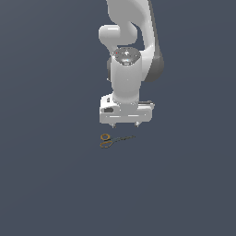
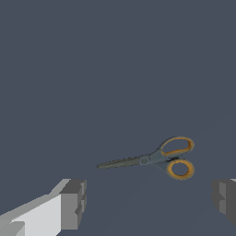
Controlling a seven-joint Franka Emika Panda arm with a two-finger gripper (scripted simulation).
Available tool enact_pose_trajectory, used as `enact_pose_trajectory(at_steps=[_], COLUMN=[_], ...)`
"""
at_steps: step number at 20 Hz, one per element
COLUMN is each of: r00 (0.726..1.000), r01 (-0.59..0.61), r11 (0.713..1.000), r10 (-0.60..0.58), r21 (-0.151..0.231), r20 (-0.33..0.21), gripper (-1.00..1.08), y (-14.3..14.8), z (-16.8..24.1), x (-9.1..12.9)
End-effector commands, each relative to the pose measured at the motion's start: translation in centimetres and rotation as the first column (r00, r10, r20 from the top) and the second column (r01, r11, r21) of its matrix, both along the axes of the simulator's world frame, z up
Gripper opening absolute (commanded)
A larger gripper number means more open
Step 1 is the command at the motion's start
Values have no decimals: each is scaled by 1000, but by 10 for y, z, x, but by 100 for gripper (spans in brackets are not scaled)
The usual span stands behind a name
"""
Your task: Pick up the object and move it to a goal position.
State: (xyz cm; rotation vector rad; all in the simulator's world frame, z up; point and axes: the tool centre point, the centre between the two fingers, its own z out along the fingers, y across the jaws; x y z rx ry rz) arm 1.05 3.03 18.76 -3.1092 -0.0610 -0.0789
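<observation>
Our end effector (image 1: 125, 126) hangs from the white arm (image 1: 126, 69) and points straight down at the worktop (image 1: 50, 184). We see its two fingers spread wide, with nothing held between them. In the wrist view the grey pads (image 2: 73, 203) sit far apart at opposite edges of the picture, and bare surface lies between them.

We note the scissors (image 1: 110, 139) lying flat on the dark blue-grey worktop, just beside the spot under the fingertips and clear of them. In the exterior view the two orange-brown loop handles (image 1: 105, 140) lie toward the exterior view's left, and the thin dark blades (image 1: 125, 138) run toward the exterior view's right, ending near the point below the far fingertip. The blades look closed, or nearly so.

In the wrist view we see the scissors (image 2: 154, 159) whole and unobstructed, not touching either pad. We cannot tell the exact height of the fingertips above the worktop.
</observation>
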Motion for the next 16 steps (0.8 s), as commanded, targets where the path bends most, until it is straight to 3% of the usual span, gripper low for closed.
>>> enact_pose_trajectory(at_steps=[1,16], r00=[1000,988], r01=[2,-152], r11=[1000,988], r10=[-2,152], r21=[0,-17], r20=[0,-4], gripper=[100,100], y=[0,-5], z=[0,-14], x=[0,-1])
